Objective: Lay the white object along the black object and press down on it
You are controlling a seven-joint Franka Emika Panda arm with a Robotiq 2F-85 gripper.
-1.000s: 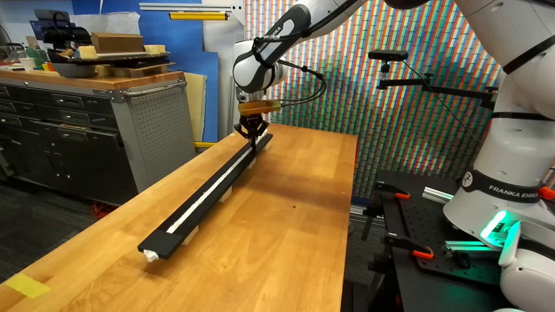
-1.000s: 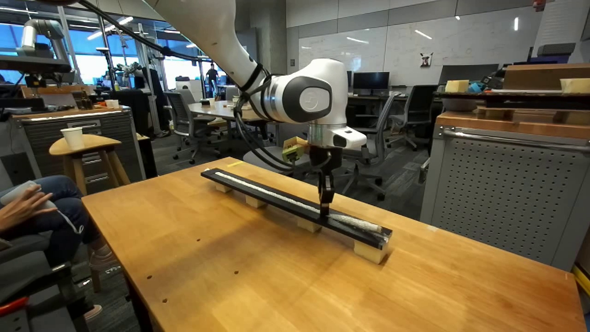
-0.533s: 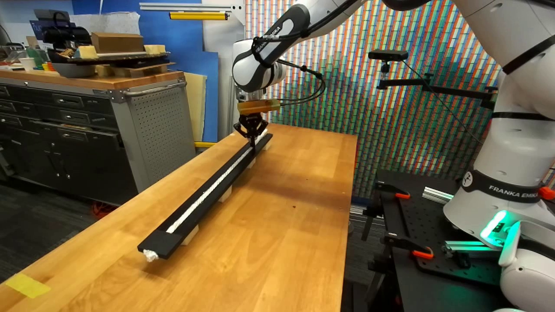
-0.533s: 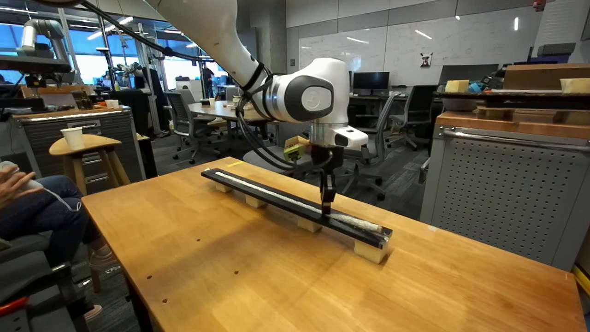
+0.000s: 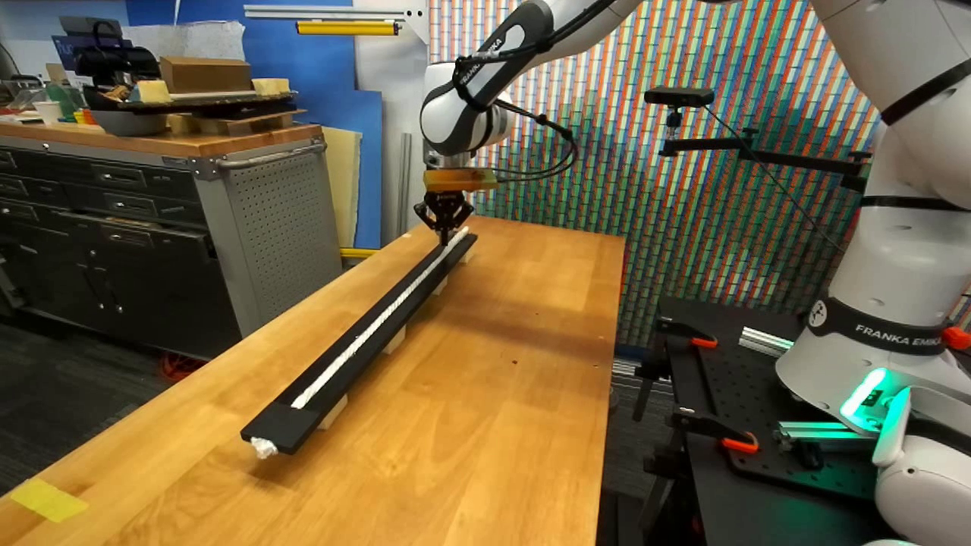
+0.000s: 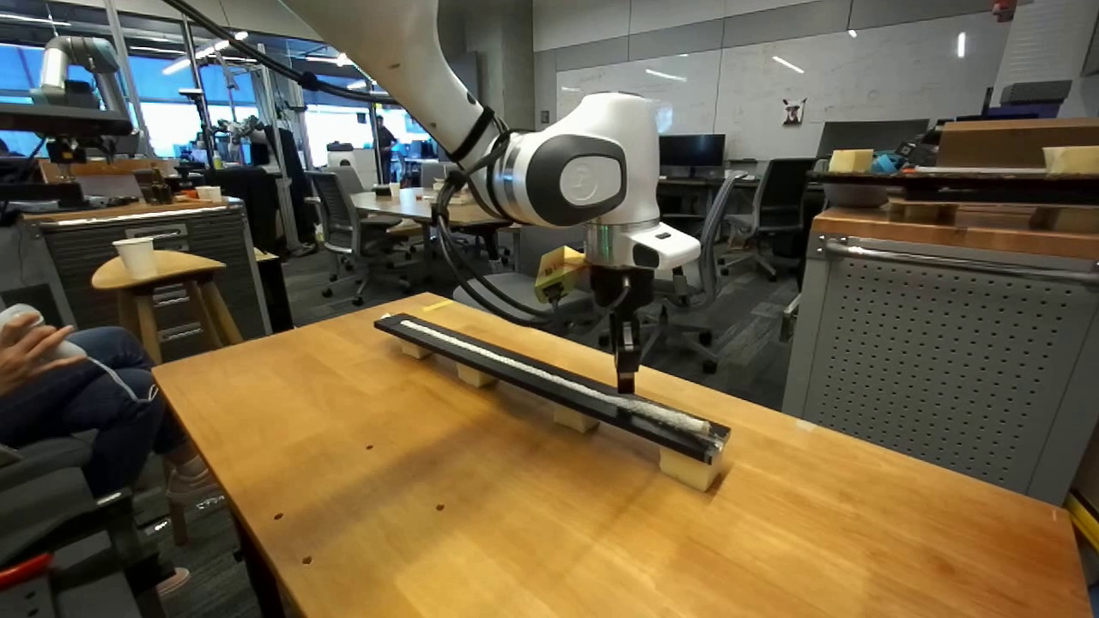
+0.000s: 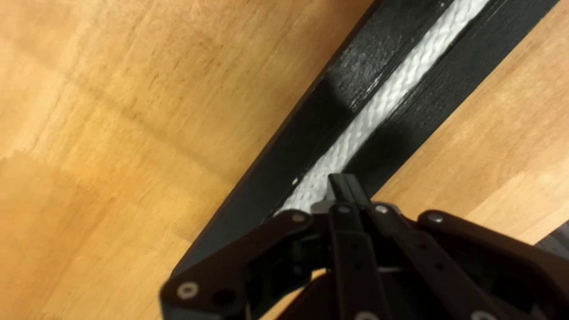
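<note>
The white cord (image 7: 382,104) lies along the groove of the black rail (image 6: 515,374), slanting in the wrist view toward half past one. The gripper (image 6: 626,388) has its jaws closed together with nothing between them, pointing down at the cord on the stretch nearer the rail's 4 o'clock end in an exterior view. Whether the tips touch it or hang just above, I can't quite tell from these angles.

The cord looks braided, so I'd expect it to be light, soft and limp: hard to damage, but apt to spring up or roll from under narrow tips. Pressing needs no grip; bear straight down on its midline. Toward 4 o'clock it seems to sit prouder of the groove, so that part probably wants pressing. If it needs reseating, pinch it across its width near that end. The rail rests on wooden blocks (image 6: 573,418), so square pushes seem wise.
</note>
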